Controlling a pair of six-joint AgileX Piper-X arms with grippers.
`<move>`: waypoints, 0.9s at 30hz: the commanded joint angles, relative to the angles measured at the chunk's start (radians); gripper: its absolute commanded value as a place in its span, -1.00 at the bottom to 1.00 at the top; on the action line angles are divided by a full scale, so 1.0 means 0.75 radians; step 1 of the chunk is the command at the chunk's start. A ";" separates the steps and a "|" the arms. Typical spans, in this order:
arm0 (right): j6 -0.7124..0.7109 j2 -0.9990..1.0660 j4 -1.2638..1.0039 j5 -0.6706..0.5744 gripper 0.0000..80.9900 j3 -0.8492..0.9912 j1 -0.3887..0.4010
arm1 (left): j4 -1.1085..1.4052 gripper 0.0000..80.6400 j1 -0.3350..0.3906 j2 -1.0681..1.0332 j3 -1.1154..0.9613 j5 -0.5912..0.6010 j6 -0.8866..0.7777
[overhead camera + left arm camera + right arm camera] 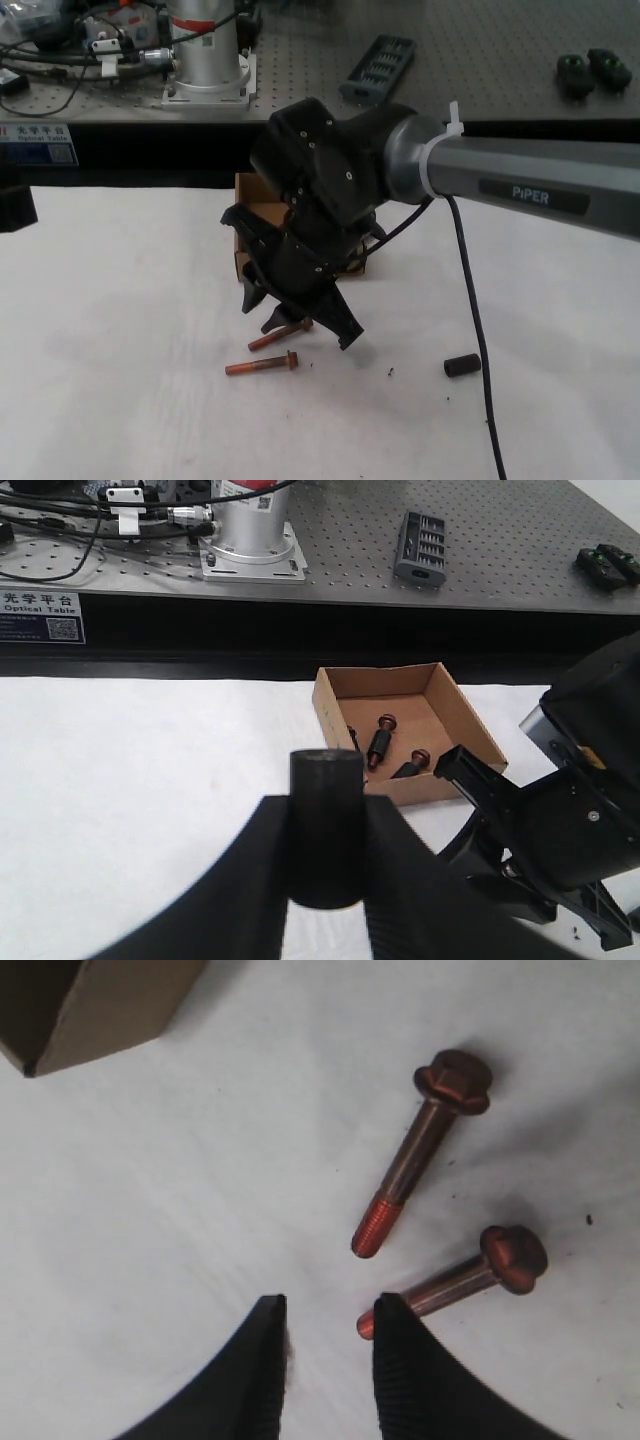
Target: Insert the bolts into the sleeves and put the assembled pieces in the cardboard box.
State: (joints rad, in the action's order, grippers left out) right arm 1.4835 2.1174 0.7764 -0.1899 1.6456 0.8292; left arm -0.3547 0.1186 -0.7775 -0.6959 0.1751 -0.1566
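My left end effector (325, 832) is clamped on a black sleeve (325, 780). My right end effector (330, 1325) hangs parted over the worktop (150, 1210), nearer bolt (468, 1276) just beside its tip, farther bolt (418, 1155) just beyond.

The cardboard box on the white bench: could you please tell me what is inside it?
Two copper-headed bolts seated in black sleeves lie on the brown cardboard box's floor; a third dark piece beside them is unclear. The near wall hides the floor behind it.
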 commanded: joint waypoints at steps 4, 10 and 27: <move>0.008 -0.029 -0.006 -0.008 -0.43 0.015 0.000 | 0.017 -0.86 -0.004 0.012 -0.001 -0.018 0.013; 0.087 -0.029 -0.006 0.010 -0.43 0.015 0.026 | 0.017 -0.86 -0.004 0.012 -0.001 -0.018 0.013; 0.106 -0.003 -0.064 0.054 -0.35 0.015 0.018 | 0.017 -0.86 -0.004 0.012 -0.001 -0.018 0.013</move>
State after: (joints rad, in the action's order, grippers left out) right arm 1.5606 2.1174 0.7429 -0.1308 1.6456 0.8547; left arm -0.3547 0.1186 -0.7775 -0.6959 0.1751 -0.1566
